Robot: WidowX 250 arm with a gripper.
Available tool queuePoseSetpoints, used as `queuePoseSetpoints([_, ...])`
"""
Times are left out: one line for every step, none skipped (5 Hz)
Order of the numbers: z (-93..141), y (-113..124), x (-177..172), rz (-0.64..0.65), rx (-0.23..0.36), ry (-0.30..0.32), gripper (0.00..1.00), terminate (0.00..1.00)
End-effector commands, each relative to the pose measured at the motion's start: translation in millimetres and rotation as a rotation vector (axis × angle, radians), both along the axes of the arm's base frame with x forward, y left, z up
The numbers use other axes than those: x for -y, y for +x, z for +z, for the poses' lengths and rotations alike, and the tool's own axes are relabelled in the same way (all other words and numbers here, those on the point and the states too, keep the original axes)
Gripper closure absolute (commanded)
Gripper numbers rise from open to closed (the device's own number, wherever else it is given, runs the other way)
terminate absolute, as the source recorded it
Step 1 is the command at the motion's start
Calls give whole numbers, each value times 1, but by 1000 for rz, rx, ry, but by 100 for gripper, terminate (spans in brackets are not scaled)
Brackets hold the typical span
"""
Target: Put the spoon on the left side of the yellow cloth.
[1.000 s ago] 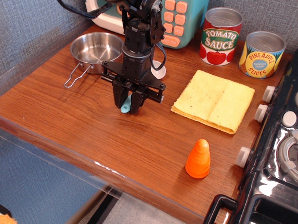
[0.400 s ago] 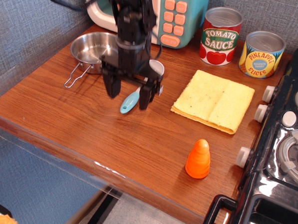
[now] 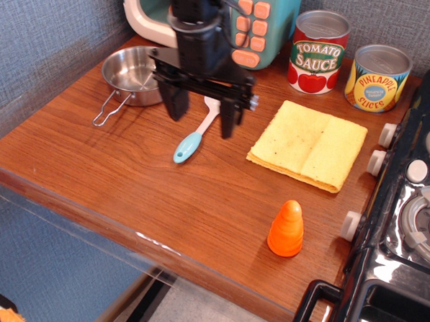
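Note:
The spoon (image 3: 194, 138) lies on the wooden table, light blue handle end toward the front left, white neck running up behind the gripper; its bowl is hidden. It lies left of the yellow cloth (image 3: 308, 143), which is flat on the table at the right, apart from the spoon. My gripper (image 3: 202, 110) hovers above the spoon with its black fingers (image 3: 176, 101) spread wide, open and empty.
A steel pan (image 3: 137, 72) with a wire handle sits at the back left. A toy microwave (image 3: 251, 22) stands behind the arm. A tomato sauce can (image 3: 318, 51) and a pineapple can (image 3: 377, 77) stand at the back right. An orange cone (image 3: 286, 227) stands near the front. A stove (image 3: 415, 193) borders the right edge.
The gripper was shut on the spoon's handle a second ago; it has opened, let the spoon go onto the table and risen above it.

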State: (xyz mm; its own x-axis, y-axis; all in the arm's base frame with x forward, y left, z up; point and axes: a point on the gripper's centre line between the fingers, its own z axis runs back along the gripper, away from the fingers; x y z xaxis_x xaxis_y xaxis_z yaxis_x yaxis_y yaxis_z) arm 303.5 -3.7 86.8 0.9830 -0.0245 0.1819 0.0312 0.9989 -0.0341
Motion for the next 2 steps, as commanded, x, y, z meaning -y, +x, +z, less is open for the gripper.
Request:
queuePoseSetpoints([20,-2,4,-17,56,1,0,0])
queuePoseSetpoints([20,-2,4,-17,56,1,0,100])
